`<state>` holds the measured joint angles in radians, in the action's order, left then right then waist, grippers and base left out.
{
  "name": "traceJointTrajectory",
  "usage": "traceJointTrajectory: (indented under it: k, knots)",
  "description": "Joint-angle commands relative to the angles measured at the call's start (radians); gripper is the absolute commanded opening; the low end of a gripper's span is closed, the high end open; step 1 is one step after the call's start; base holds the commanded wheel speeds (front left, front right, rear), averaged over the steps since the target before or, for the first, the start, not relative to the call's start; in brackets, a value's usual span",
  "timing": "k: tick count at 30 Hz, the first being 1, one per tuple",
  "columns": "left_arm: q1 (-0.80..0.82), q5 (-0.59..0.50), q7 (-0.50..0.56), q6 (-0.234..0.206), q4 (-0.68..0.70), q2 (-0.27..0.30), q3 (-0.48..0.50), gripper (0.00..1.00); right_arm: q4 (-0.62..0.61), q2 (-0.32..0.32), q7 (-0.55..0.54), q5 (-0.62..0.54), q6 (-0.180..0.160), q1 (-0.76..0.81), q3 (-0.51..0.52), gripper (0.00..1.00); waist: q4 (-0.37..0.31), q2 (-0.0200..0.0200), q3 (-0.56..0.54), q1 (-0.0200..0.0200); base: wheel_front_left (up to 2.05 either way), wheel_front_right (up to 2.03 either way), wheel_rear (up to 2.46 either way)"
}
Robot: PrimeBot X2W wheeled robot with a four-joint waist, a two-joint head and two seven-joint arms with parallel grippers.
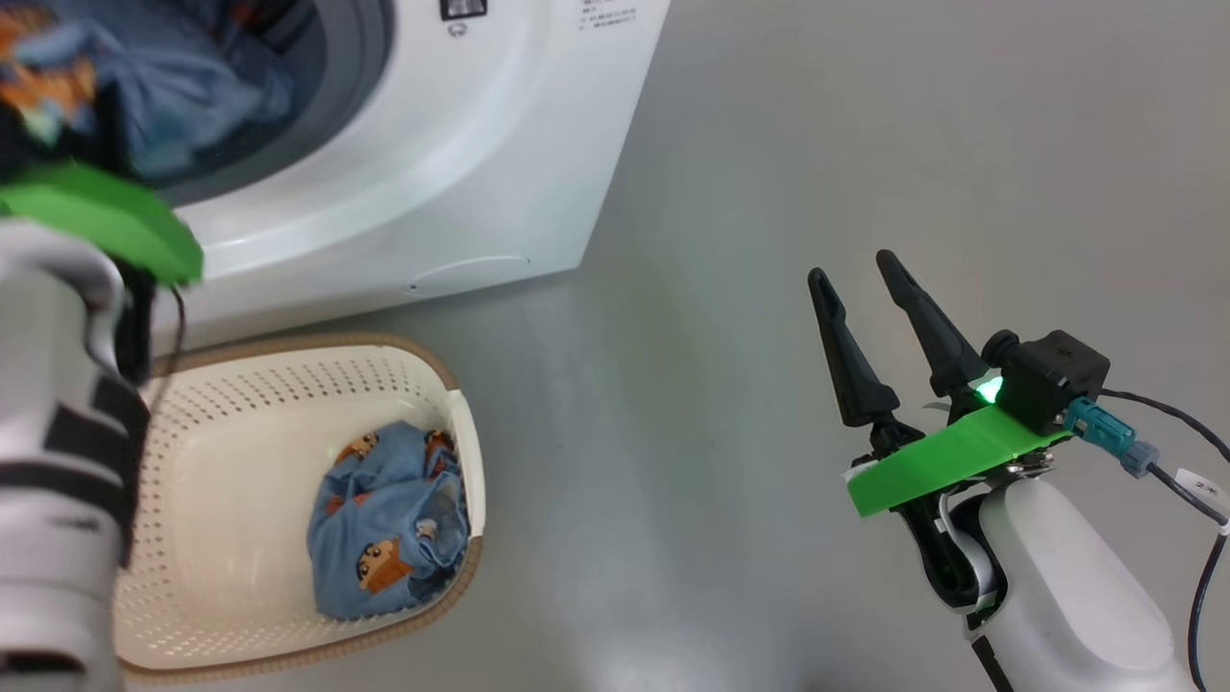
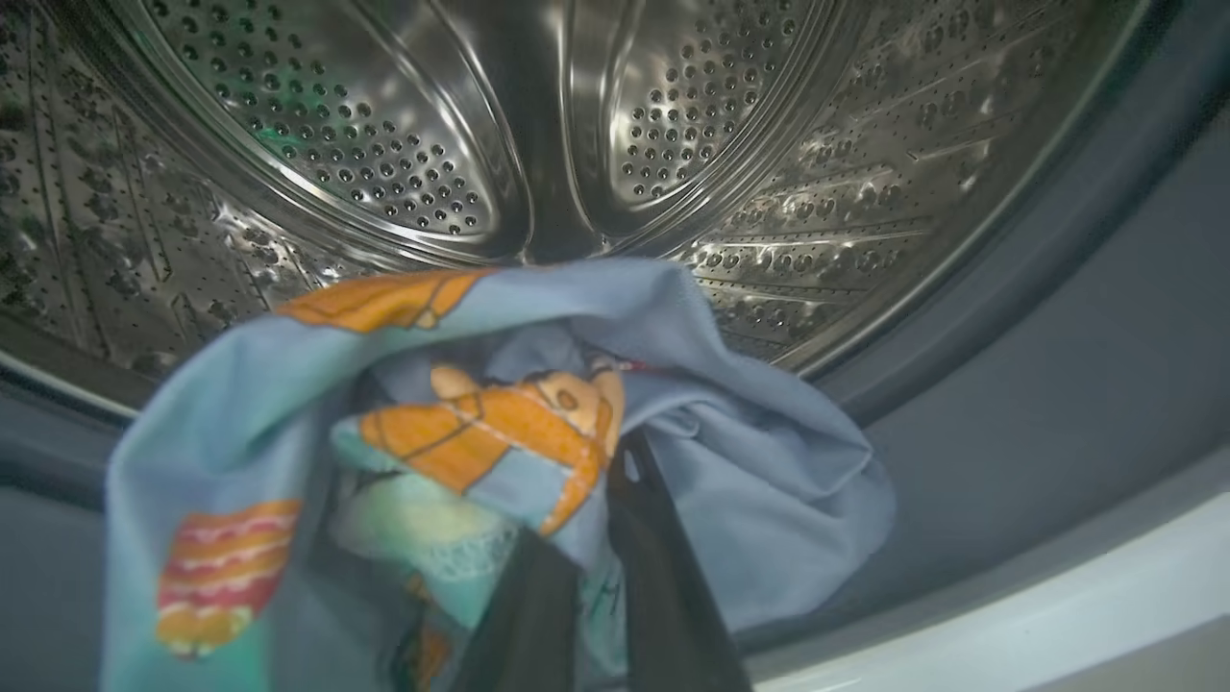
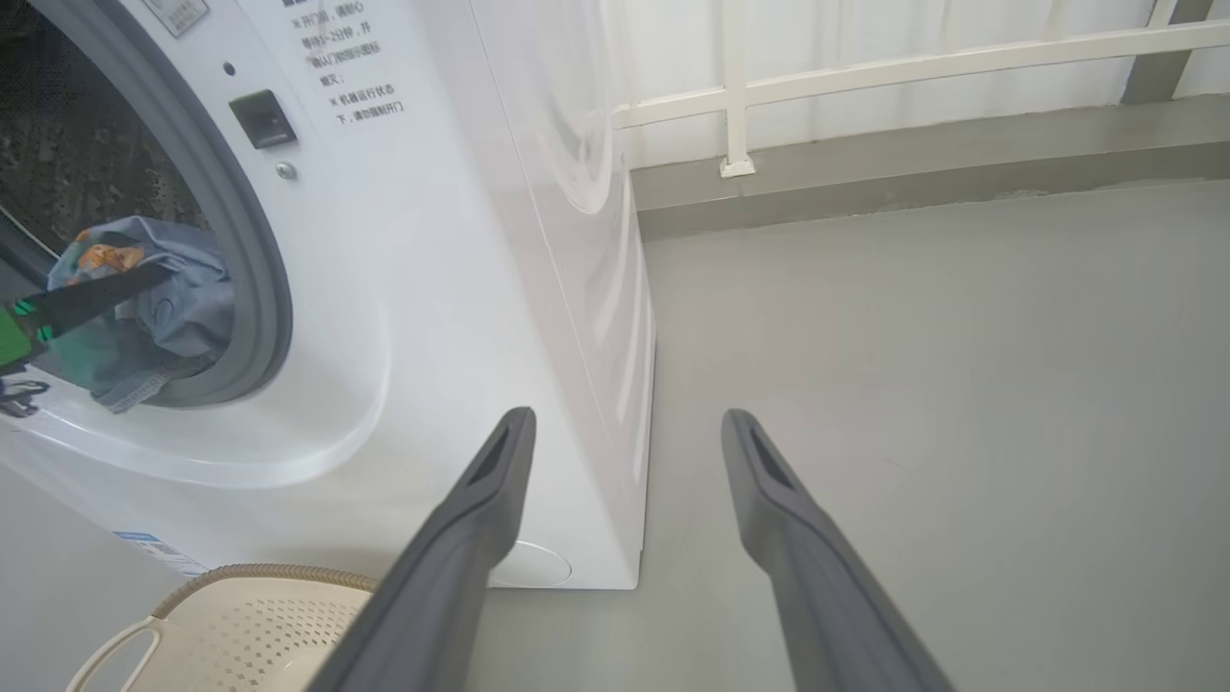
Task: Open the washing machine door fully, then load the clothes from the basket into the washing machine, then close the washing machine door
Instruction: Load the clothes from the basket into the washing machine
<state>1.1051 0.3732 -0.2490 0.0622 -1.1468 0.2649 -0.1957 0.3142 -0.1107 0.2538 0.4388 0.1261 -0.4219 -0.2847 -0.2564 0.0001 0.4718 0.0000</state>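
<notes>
Head view: the washing machine (image 1: 500,173) stands at the top left. A light-blue garment (image 1: 183,96) is bunched in its opening, with the pale left forearm (image 1: 48,432) reaching up towards it. The basket (image 1: 461,423) sits on the floor (image 1: 769,192) just in front of the machine, and more clothes (image 1: 389,524) lie heaped against its right end wall, so loading is judged unfinished. The right gripper (image 1: 851,266) hangs over bare floor well right of the basket, fingers spread wide, holding and touching nothing. Left wrist view: the left gripper (image 2: 601,577) has its fingers drawn together, with folds of the garment over and between them; it is judged pinched rather than merely draped. The bundle sits low at the mouth, before the steel drum (image 2: 384,144), and one fold lies on the grey gasket (image 2: 1057,384). The main hazard is position. Released here, the cloth could slide back over the lip to the floor, or be caught in the seal when the door is closed. A second hazard is that the closed fingers, if pulled back, drag the fabric out with them. Right wrist view: the garment shows at the lower edge of the opening, resting on the gasket with a hem hanging at the lip, which confirms the shallow placement. The right gripper's own fingers stand wide apart and empty above the floor, beside the machine's front corner.
</notes>
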Motion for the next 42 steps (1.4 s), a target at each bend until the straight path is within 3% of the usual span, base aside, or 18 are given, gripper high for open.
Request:
traceJointTrajectory:
  k: [1,13,23,24,25,33,42]
  knots:
    - [0.062,-0.014,0.005,-0.001,0.016,0.052,0.009,0.0,-0.027,0.001,0.008,0.004,0.005,-0.002,-0.012,1.0,-0.02,-0.0001,0.031,0.0,0.0,0.0,0.0]
    - [0.341,-0.056,0.088,0.018,-0.023,0.138,-0.041,0.0,-0.062,0.039,0.008,0.017,0.005,-0.017,-0.009,1.0,-0.125,-0.0001,0.192,0.0,0.0,0.0,0.0]
    - [0.502,-0.1,0.066,0.04,-0.026,0.18,-0.097,0.0,-0.072,0.057,0.008,0.031,0.005,-0.029,-0.021,1.0,-0.168,-0.0001,0.245,0.0,0.0,0.0,0.0]
    - [0.508,-0.098,0.08,0.041,-0.04,0.18,-0.099,0.38,-0.071,0.058,0.008,0.032,0.005,-0.03,-0.022,1.0,-0.169,-0.0001,0.244,0.0,0.0,0.0,0.0]
    - [0.512,-0.1,0.102,0.041,-0.057,0.178,-0.104,1.0,-0.069,0.058,0.008,0.033,0.005,-0.031,-0.022,1.0,-0.169,-0.0001,0.242,0.0,0.0,0.0,0.0]
    - [0.49,-0.081,0.233,0.018,-0.121,0.156,-0.11,1.0,-0.06,0.06,0.008,0.029,0.005,-0.037,-0.016,1.0,-0.141,-0.0001,0.204,0.0,0.0,0.0,0.0]
    - [0.345,-0.017,0.085,0.043,-0.127,0.104,-0.081,1.0,-0.035,0.056,0.008,0.015,0.005,-0.04,-0.02,1.0,-0.086,-0.0001,0.107,0.0,0.0,0.0,0.0]
